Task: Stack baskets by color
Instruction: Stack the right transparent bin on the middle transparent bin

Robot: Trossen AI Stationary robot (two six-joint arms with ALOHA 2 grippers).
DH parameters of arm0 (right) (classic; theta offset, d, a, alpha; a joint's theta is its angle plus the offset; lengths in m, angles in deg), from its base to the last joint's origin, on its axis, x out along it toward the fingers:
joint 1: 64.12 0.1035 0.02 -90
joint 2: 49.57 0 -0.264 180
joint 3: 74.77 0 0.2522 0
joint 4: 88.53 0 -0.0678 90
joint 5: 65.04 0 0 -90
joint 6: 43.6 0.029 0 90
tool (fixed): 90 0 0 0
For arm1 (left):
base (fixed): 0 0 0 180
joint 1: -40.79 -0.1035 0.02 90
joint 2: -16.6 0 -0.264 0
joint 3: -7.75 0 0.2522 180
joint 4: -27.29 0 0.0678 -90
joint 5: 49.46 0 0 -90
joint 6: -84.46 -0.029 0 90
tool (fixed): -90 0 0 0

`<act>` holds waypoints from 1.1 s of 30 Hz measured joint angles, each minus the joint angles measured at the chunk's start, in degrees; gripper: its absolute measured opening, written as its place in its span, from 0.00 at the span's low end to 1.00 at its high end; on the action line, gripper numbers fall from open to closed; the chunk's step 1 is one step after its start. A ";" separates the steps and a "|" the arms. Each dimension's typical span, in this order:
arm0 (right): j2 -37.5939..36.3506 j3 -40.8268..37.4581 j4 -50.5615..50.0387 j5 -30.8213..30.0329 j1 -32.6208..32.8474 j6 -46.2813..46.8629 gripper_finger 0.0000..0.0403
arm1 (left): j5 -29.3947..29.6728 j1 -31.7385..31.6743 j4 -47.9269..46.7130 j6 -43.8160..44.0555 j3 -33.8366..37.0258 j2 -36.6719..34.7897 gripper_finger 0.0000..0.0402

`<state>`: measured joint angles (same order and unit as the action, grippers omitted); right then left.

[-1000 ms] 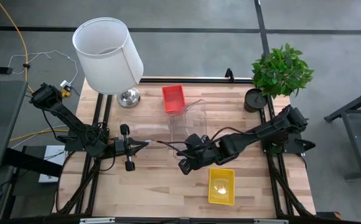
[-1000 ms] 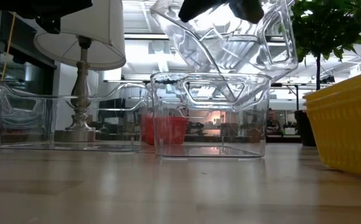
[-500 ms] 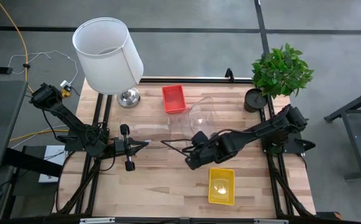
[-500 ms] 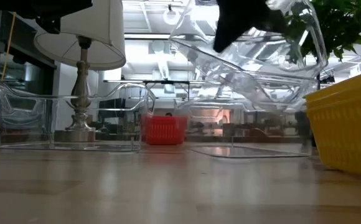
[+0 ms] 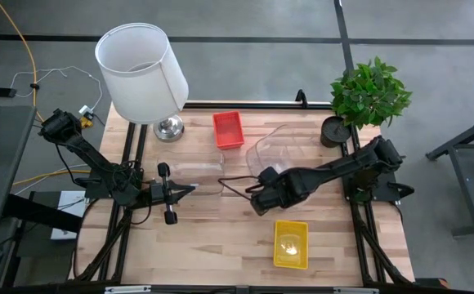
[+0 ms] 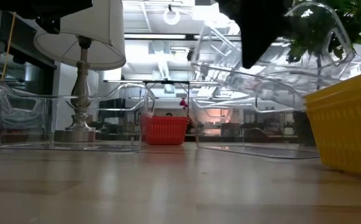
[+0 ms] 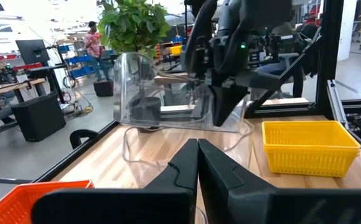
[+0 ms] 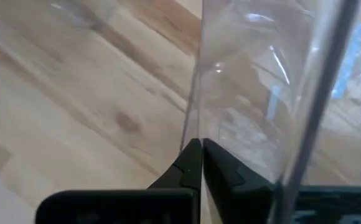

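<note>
Clenched on the rim of a clear transparent rectangular plastic bin, the right gripper sits near the centre of the high view and holds the bin tilted, one end raised. In the low view that bin hangs at a slant above a second clear bin resting flat on the table; whether the two touch cannot be told. The tilt suggests a bin being carried to, or lifted clear of, its partner, in keeping with sorting like with like. The left gripper, jaws pressed together on nothing, waits left of centre, just beside a third clear bin that lies near the base of the lamp.

A small red perforated plastic basket stands alone in the upper middle of the high view; a small yellow perforated plastic basket stands at lower centre, well apart from it, so the colours are kept separate.

The light wooden plank table is bare between items. A potted green plant occupies its upper right corner. Beyond, the left wrist view shows an open workshop with a person standing far off.
</note>
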<state>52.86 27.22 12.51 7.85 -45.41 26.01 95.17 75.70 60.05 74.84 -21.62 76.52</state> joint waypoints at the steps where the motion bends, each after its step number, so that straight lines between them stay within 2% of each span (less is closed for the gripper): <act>1: 0.00 0.00 -1.05 0.26 -0.15 0.13 0.00 | 0.00 0.01 0.00 0.00 0.00 0.00 0.00; 16: -0.02 0.00 -10.85 8.47 -5.39 0.51 0.00 | 0.00 0.01 0.00 0.45 0.00 0.00 0.00; 33: 0.02 0.00 -11.45 14.38 -6.63 -5.59 0.00 | 0.00 0.00 0.00 0.50 0.00 0.00 0.00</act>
<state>52.89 27.22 1.06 22.23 -52.04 20.42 95.17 75.70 60.05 75.33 -21.62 76.52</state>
